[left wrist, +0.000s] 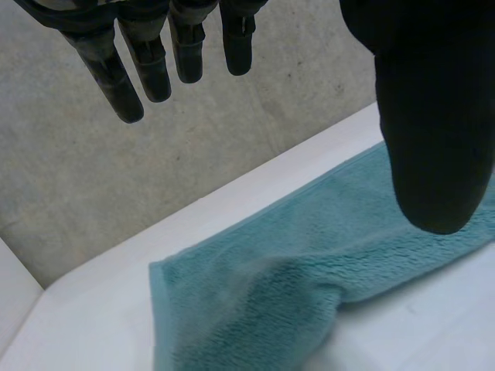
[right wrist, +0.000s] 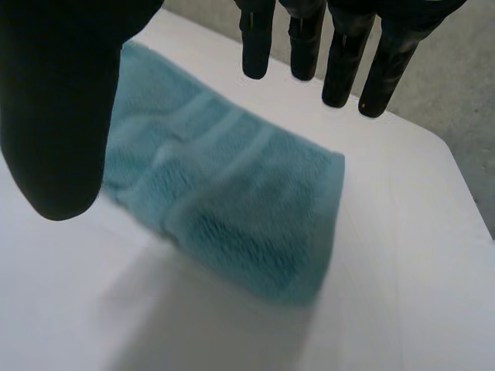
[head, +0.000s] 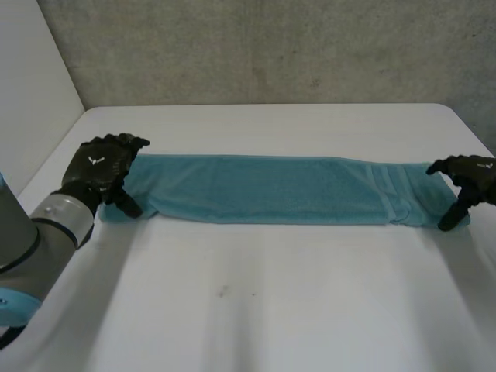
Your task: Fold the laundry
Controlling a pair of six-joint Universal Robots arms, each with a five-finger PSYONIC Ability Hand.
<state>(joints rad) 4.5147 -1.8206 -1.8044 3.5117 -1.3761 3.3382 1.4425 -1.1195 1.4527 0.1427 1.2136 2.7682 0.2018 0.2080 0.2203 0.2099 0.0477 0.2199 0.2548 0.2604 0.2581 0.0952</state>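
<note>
Towel of teal terry cloth (head: 271, 190), lying as a long narrow strip across the white tabletop (head: 256, 310), one short end at each hand. The left hand (head: 101, 172) hovers over the left end with straight fingers (left wrist: 124, 85) spread from the thumb and no cloth between them. The right hand (head: 473, 177) stands likewise over the striped right end, fingers (right wrist: 340, 69) straight and thumb apart, pinching nothing. In the head view each thumb tip appears to meet a near corner, though contact cannot be confirmed.

The step in hand is judged to be taking both ends for a crosswise fold. Each hand should pinch through all layers at the corner, since the left end (left wrist: 255, 309) lies rumpled with a loose lip that could slip free. One end should be lifted clear and laid onto the other with edges matched.

Bare tabletop is widest on the near side. The grey concrete wall (head: 271, 46) bounds the far side, and a white side panel (head: 31, 93) stands near the left hand, so travel is best kept along the strip.
</note>
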